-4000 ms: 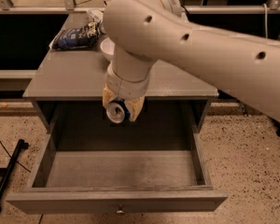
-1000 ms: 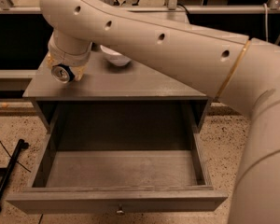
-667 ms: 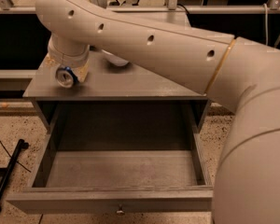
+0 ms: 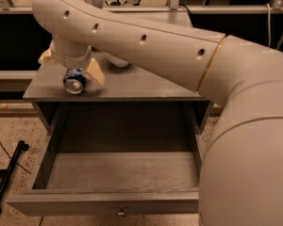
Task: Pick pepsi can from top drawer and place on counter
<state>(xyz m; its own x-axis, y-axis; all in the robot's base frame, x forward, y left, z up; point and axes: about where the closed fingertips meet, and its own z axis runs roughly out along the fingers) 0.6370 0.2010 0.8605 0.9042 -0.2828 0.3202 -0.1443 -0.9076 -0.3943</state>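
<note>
1. We see the hand [image 4: 71,69] low over the front corner of the table [image 4: 146,86], on the picture's left, pointing downward.
2. Its two fingers [image 4: 95,72] are spread wide and released, not clamped on anything.
3. The can [image 4: 75,81] lies on its side on the table between those fingers, silver end facing us, closer to the finger on the bowl's side.
4. The drawer [image 4: 104,202] stands pulled out below the table's front edge, well apart from the can.
5. A white bowl [image 4: 116,60] sits on the table behind the hand, partly hidden by the arm.
</note>
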